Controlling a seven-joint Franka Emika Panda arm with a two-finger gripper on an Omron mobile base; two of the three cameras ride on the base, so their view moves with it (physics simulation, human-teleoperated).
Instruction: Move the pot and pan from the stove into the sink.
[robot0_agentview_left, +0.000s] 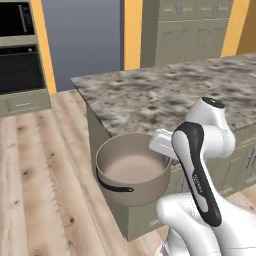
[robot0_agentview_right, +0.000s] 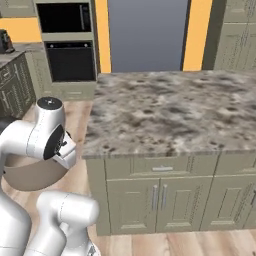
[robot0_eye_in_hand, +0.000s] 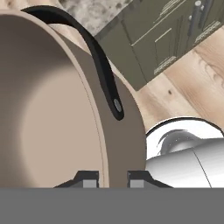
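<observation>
so the pincer (robot0_eye_in_hand: 112, 180) is clamped down tight on the rim of the wide, deep round taupe-beige metal pot (robot0_agentview_left: 133, 170), one dark fingertip (robot0_eye_in_hand: 86, 179) sitting inside the wall and the other on the outside, with the pot wall pinched between them. In the hand view you can see the pale inside of the pot on the left, and one of its dark loop side handles (robot0_eye_in_hand: 94, 57) arching up over the outer wall, ending in a little silver rivet. From the left base view the pot hangs in the air, upright or close to it, held at its right-hand rim by the white arm, with its other dark loop handle (robot0_agentview_left: 114, 186) showing on the near lower side. It sits out in front of the end of the island, over the light wooden plank floor (robot0_agentview_left: 40, 190), not resting on anything. In the right base view just a slice of the pot (robot0_agentview_right: 35, 176) peeks out below the arm's white joint. Behind it is the speckled grey-brown stone countertop (robot0_agentview_right: 170, 115) on sage-green cabinets with silver bar handles (robot0_agentview_right: 159, 196). Further back there's a black built-in wall oven (robot0_agentview_right: 70, 60), orange-yellow wall strips (robot0_agentview_left: 133, 30) and a grey-blue panel (robot0_agentview_left: 82, 35) between them
</observation>
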